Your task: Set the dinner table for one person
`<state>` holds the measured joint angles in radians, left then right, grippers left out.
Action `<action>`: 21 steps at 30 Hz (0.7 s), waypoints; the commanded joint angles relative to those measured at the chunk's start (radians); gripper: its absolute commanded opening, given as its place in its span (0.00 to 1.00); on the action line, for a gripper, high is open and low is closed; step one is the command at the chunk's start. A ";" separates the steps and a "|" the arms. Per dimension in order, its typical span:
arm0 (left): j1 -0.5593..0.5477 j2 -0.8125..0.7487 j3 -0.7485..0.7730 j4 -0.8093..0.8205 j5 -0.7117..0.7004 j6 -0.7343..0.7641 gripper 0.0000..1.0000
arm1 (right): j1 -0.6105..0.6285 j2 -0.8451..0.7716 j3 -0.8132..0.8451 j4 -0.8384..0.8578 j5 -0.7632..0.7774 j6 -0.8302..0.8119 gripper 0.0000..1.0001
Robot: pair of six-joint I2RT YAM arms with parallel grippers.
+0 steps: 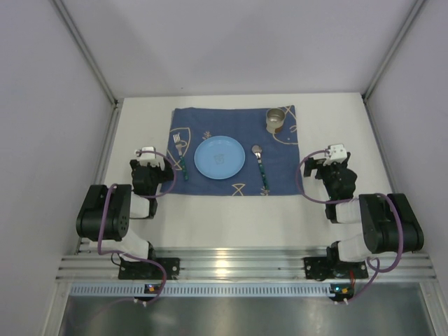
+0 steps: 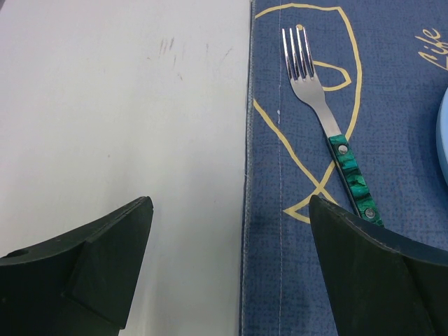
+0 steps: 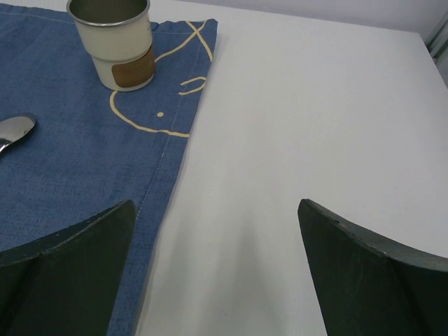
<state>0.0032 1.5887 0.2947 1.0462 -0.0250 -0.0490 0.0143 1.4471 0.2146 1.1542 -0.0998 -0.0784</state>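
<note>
On the white dinner table point(image 1: 231, 213) lies a dark blue patterned mat point(image 1: 210, 182). A light blue plate point(image 1: 219, 157) sits at its middle. A fork with a green handle point(image 1: 180, 155) lies left of the plate and shows in the left wrist view point(image 2: 329, 133). A spoon with a green handle point(image 1: 260, 165) lies right of the plate; its bowl shows in the right wrist view point(image 3: 14, 131). A metal cup point(image 1: 276, 119) stands upright on the mat's far right corner, also in the right wrist view point(image 3: 115, 42). My left gripper point(image 2: 231, 210) is open and empty over the mat's left edge. My right gripper point(image 3: 217, 213) is open and empty beside the mat's right edge.
A ribbed aluminium rail point(image 1: 238, 269) runs along the near edge, with both arm bases on it. Grey walls and metal corner posts point(image 1: 84, 49) enclose the table on the left, right and back.
</note>
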 commanded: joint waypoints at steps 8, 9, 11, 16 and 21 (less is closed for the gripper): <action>0.000 -0.012 0.021 0.055 -0.009 0.009 0.98 | -0.005 -0.001 0.002 0.075 -0.026 -0.006 1.00; 0.000 -0.012 0.021 0.055 -0.009 0.009 0.98 | -0.007 -0.001 0.002 0.075 -0.028 -0.006 1.00; 0.000 -0.012 0.021 0.055 -0.007 0.011 0.98 | -0.007 -0.001 0.003 0.075 -0.028 -0.006 1.00; 0.000 -0.013 0.021 0.055 -0.009 0.009 0.98 | -0.007 0.001 0.006 0.071 -0.029 -0.006 1.00; 0.000 -0.013 0.020 0.055 -0.009 0.009 0.98 | -0.007 0.001 0.006 0.070 -0.029 -0.004 1.00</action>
<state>0.0029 1.5887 0.2947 1.0462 -0.0250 -0.0490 0.0143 1.4471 0.2146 1.1637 -0.0998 -0.0784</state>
